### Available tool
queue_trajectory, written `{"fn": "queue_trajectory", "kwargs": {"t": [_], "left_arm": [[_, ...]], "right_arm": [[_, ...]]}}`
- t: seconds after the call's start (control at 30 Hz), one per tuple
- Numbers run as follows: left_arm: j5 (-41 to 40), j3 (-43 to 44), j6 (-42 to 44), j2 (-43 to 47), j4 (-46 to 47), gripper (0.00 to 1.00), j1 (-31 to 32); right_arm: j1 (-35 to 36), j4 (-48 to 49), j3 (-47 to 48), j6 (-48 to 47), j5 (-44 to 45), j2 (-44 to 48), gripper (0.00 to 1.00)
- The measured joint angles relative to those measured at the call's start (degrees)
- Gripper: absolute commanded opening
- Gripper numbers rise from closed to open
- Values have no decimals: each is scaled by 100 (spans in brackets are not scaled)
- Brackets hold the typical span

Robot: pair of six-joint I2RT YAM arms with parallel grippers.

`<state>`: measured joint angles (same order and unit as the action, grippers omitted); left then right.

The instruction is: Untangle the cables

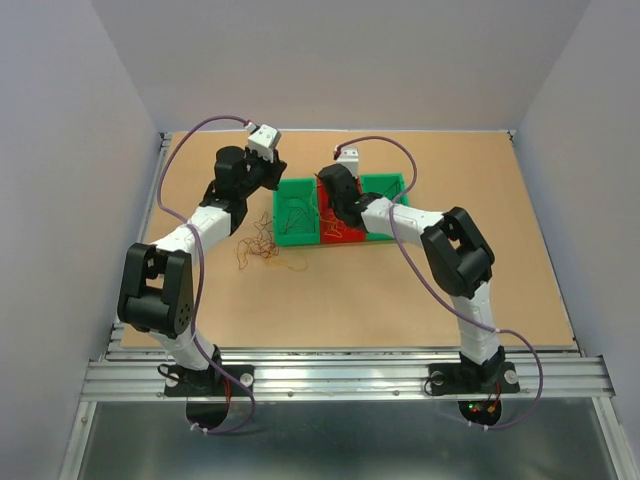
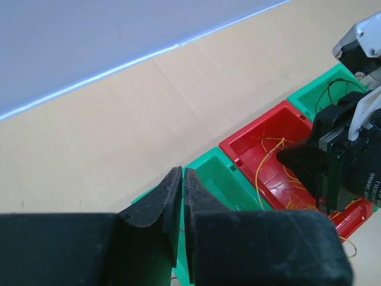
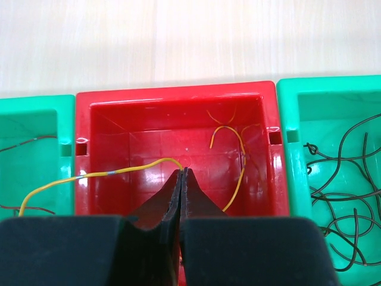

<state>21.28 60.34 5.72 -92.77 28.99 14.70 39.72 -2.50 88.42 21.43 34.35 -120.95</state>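
Note:
The cables lie partly as a loose orange, red and dark clump (image 1: 262,245) on the table, in front of the left green bin (image 1: 295,183). My right gripper (image 3: 183,171) hangs in the red bin (image 3: 178,95), shut on the end of a yellow cable (image 3: 113,171). That strand trails left over the bin wall. Another yellow strand (image 3: 239,149) lies in the red bin. My left gripper (image 2: 183,173) hovers above the left green bin (image 2: 220,173). Its jaws stand a narrow slit apart, with nothing visible between them.
The right green bin (image 3: 286,119) holds dark curly strands (image 3: 342,179). Thin red strands (image 3: 30,143) lie in the left green bin (image 3: 36,102). The three bins stand side by side mid-table. Grey walls enclose the table on three sides.

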Motion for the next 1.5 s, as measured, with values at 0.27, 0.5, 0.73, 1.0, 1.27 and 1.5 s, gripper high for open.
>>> {"fn": "queue_trajectory", "kwargs": {"t": [0.27, 0.5, 0.73, 1.0, 1.27, 1.5], "left_arm": [[85, -2, -46, 26, 48, 16, -31], [129, 0, -44, 26, 66, 16, -31], [131, -2, -44, 26, 74, 16, -31], [131, -2, -44, 26, 76, 16, -31], [133, -2, -42, 26, 76, 16, -31], [142, -2, -42, 26, 79, 16, -31]], "right_arm": [[-31, -48, 0, 129, -461, -157, 1], [-31, -118, 238, 175, -831, -702, 4], [-37, -415, 210, 210, -822, -540, 24], [-37, -621, 133, 188, -667, 109, 40], [-37, -595, 118, 149, -570, 385, 56], [-37, -407, -127, 63, -925, 586, 54]]}}
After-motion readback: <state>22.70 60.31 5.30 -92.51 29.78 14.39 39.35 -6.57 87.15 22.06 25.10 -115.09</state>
